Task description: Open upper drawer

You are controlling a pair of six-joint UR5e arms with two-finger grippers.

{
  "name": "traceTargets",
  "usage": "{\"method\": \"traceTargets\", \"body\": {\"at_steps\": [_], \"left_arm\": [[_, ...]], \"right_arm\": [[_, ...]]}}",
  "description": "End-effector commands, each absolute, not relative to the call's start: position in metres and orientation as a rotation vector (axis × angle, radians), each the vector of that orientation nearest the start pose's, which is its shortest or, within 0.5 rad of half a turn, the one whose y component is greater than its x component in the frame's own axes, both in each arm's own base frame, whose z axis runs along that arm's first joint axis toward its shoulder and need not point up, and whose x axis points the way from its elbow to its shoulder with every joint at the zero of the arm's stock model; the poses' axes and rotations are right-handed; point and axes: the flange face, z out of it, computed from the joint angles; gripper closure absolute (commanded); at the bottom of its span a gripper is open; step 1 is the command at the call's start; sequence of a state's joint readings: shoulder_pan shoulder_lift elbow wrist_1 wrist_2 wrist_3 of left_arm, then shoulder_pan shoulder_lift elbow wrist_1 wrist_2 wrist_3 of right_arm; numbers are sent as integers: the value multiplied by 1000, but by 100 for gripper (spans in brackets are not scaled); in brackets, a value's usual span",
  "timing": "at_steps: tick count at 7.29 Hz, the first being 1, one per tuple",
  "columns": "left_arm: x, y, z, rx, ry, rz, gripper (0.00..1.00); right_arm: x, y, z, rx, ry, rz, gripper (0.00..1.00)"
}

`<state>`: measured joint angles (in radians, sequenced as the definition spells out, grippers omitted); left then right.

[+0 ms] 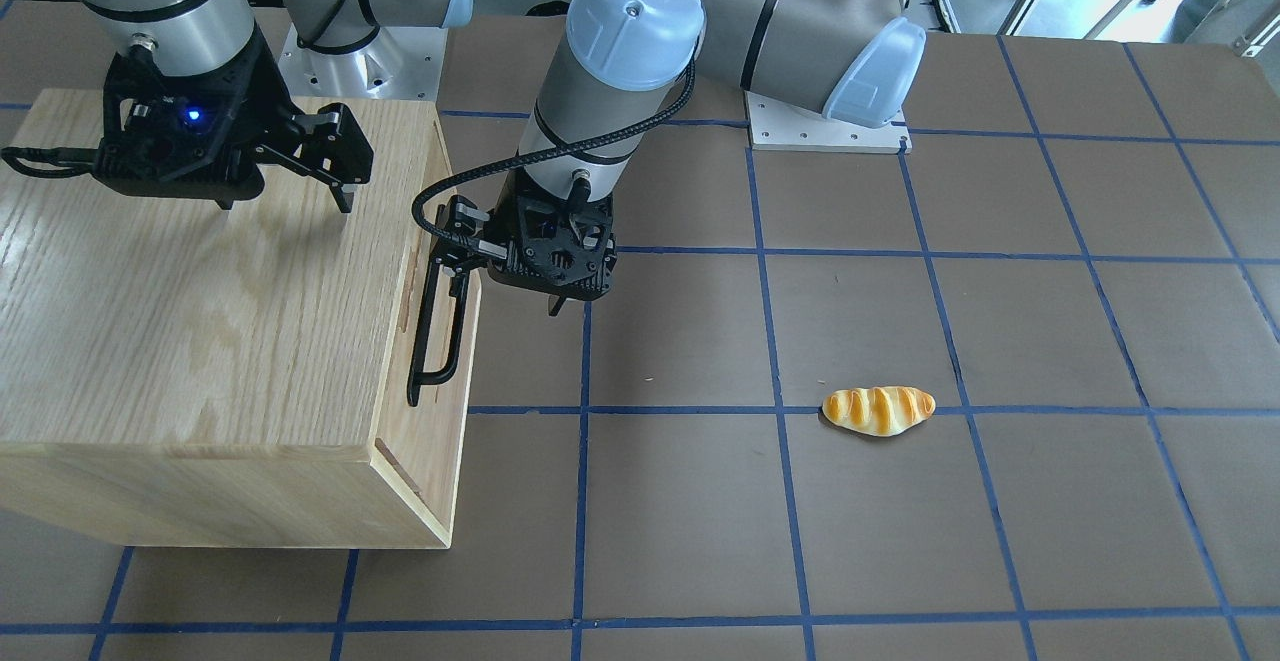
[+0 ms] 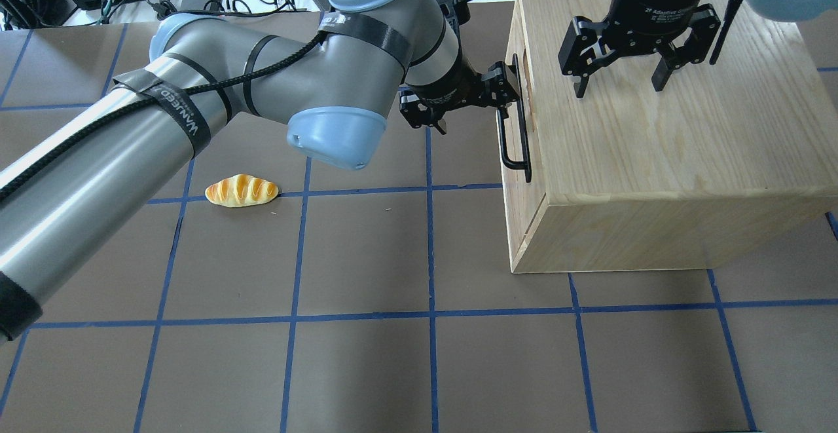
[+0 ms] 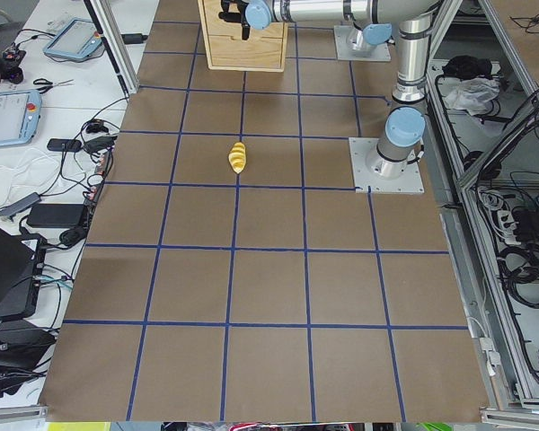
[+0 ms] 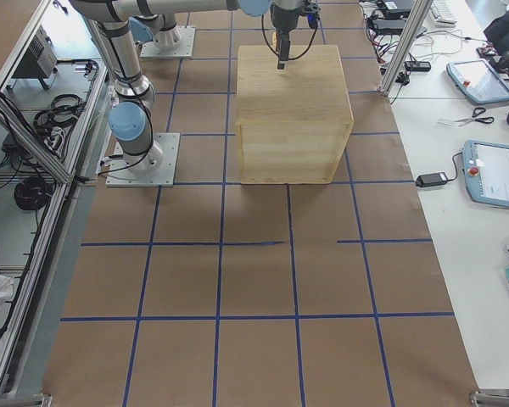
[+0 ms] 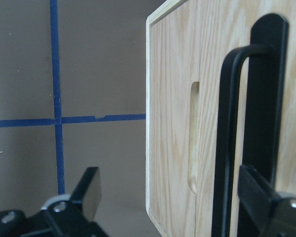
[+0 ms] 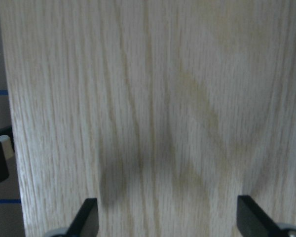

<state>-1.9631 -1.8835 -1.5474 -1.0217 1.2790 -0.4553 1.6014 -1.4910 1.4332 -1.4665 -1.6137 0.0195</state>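
Observation:
The upper drawer's pale front panel [image 1: 445,441] faces the table's middle and lies flush with the oak cabinet [image 1: 200,321]; its sides and rails are hidden. Its long black bar handle [image 1: 437,341] runs along the panel. My left gripper [image 1: 500,296] is open and points down at the handle's far end. In the left wrist view the handle [image 5: 226,148] stands between the fingers, close against the right finger [image 5: 266,197]. My right gripper [image 2: 619,89] is open and empty, hovering just above the cabinet top [image 2: 655,145].
A toy bread roll [image 1: 878,410] lies on the brown mat with blue grid lines, well away from the cabinet. A narrow slot [image 5: 192,138] is cut in the front panel beside the handle. The arm bases stand at the table's robot side.

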Motion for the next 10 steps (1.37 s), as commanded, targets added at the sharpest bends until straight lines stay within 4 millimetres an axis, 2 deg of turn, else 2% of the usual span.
{"method": "traceTargets", "body": {"at_steps": [1, 7, 10], "left_arm": [[-390, -519, 385, -41, 3507, -198, 0], [-393, -524, 371, -29, 3500, -174, 0], [-393, -528, 371, 45, 3484, -197, 0]], "right_arm": [[145, -516, 504, -21, 3185, 74, 0], [145, -516, 504, -21, 3185, 74, 0], [145, -516, 505, -21, 3185, 72, 0]]}}
